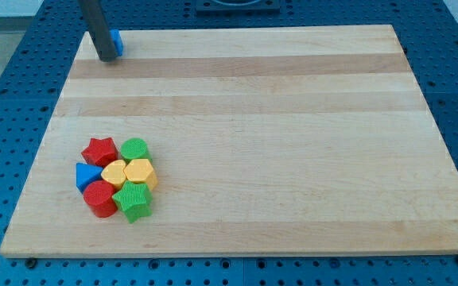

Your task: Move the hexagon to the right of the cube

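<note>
My tip [106, 58] rests on the board's top left corner. A blue cube [117, 41] sits right behind it, touching or nearly touching the rod's right side and partly hidden by it. A yellow hexagon [141, 171] lies far below, in a tight cluster at the board's lower left. In that cluster it touches a second yellow block [114, 171] on its left, a green round block [134, 148] above and a green star [133, 202] below.
The same cluster holds a red star [99, 149], a blue triangle [86, 175] and a red round block [99, 198]. The wooden board [293, 143] lies on a blue perforated table; its edges show on all sides.
</note>
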